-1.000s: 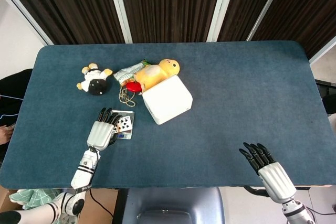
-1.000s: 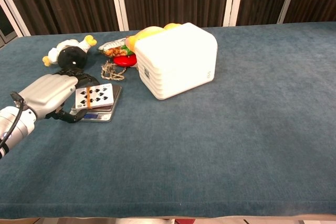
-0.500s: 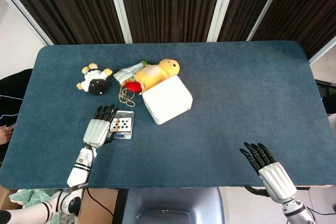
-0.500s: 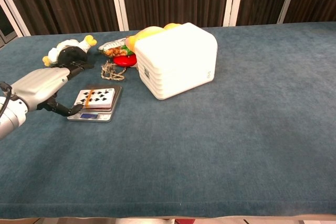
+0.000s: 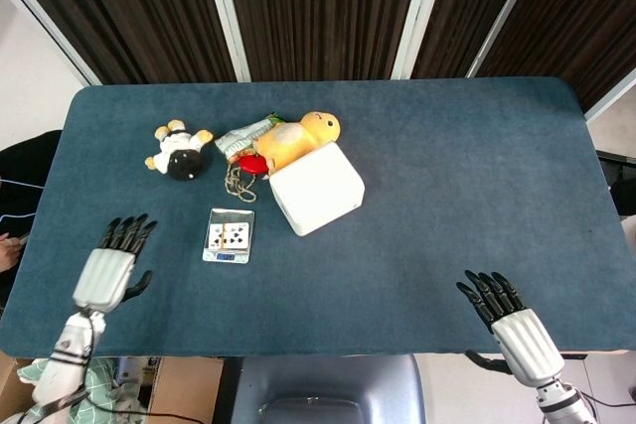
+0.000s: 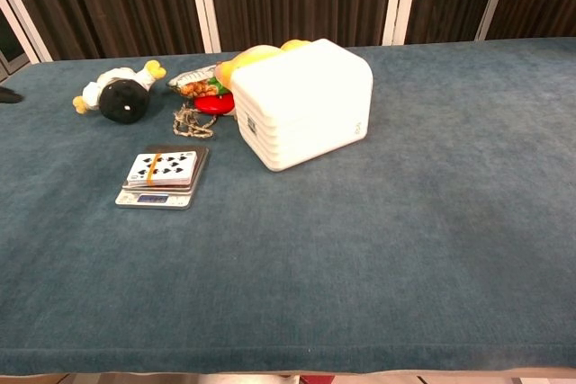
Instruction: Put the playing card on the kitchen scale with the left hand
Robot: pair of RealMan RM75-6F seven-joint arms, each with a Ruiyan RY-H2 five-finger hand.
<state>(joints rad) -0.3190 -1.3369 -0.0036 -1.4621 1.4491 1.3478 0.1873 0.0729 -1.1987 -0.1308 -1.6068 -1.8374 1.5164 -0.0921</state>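
The playing card (image 5: 230, 235) (image 6: 163, 167), a spade card with an orange band across it, lies flat on the small silver kitchen scale (image 5: 227, 254) (image 6: 153, 198) left of the table's middle. My left hand (image 5: 110, 270) hovers near the front left corner of the table, well left of the scale, fingers spread and empty. It is out of the chest view. My right hand (image 5: 512, 322) is at the front right edge, fingers apart, holding nothing.
A white box-shaped appliance (image 5: 317, 188) (image 6: 304, 102) stands right of the scale. Behind it lie a yellow plush toy (image 5: 298, 136), a red object (image 6: 214, 102), a snack packet (image 5: 243, 135), a chain (image 6: 187, 120) and a black-and-white plush (image 5: 179, 151) (image 6: 121, 95).
My left hand has let go of the card on the scale and drawn back left and toward the table's front edge, leaving the chest view. The right hand has stayed put.
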